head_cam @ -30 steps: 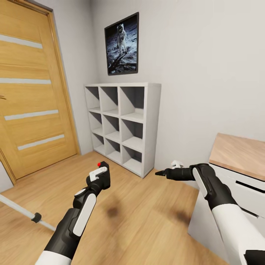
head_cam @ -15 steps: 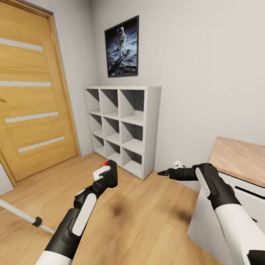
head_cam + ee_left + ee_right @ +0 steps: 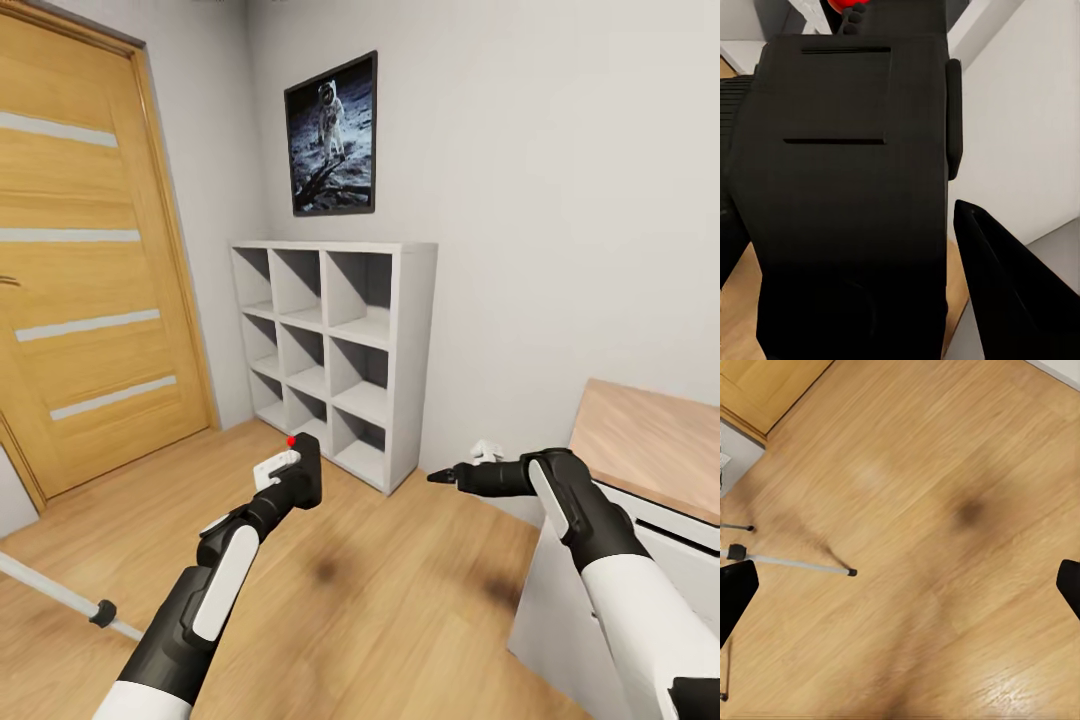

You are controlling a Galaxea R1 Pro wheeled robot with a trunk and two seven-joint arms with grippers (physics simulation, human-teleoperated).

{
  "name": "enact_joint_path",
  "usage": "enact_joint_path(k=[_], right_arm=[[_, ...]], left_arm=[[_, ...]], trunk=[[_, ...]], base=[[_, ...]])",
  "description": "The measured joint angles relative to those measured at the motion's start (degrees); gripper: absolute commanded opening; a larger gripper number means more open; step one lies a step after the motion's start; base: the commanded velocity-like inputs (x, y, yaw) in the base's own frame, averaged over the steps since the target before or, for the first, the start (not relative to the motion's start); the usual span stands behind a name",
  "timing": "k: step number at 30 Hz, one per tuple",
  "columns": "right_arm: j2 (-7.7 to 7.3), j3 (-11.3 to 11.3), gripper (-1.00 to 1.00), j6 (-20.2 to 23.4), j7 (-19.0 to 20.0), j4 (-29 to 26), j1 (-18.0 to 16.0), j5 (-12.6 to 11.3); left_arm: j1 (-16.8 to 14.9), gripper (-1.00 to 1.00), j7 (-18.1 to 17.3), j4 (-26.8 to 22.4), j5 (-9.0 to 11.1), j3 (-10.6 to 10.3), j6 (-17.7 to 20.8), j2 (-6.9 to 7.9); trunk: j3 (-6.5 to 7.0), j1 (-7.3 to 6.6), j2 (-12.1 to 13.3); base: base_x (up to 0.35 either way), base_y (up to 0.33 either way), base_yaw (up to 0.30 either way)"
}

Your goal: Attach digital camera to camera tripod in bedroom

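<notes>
The digital camera [image 3: 306, 478], a chunky black body with a red dot on top, is held up over the wood floor in front of the shelves, with my left gripper [image 3: 288, 470] shut on it. In the left wrist view the camera's black body [image 3: 847, 202] sits between the fingers [image 3: 1012, 300]. My right gripper [image 3: 440, 477] hangs open and holds nothing, its fingertips [image 3: 735, 592] spread wide above the floor. One silver leg of the camera tripod [image 3: 55, 588] with a black collar crosses the lower left corner of the head view. The tripod's legs [image 3: 795, 562] also stand on the floor below the right gripper; its head is out of view.
White cube shelves [image 3: 400, 330] stand against the grey wall ahead, under a framed astronaut picture [image 3: 333, 135]. An oak door [image 3: 90, 280] with pale stripes is at the left. A white cabinet with a wooden top [image 3: 650, 440] stands close by my right arm.
My left arm has carried the camera slightly to the right and toward the shelves. The head view has shifted a little, so the room sits lower in the picture.
</notes>
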Motion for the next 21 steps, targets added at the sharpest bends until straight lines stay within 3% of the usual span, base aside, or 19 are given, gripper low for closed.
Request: enact_joint_path(k=[21], right_arm=[[-0.02,0.0,1.0,0.0,0.1,0.0,0.0,0.2]], left_arm=[[0.0,-1.0,-0.1,-0.2,0.1,0.0,-0.1,0.57]], trunk=[[3.77,-4.61,8.4]], base=[[0.0,0.0,0.0]])
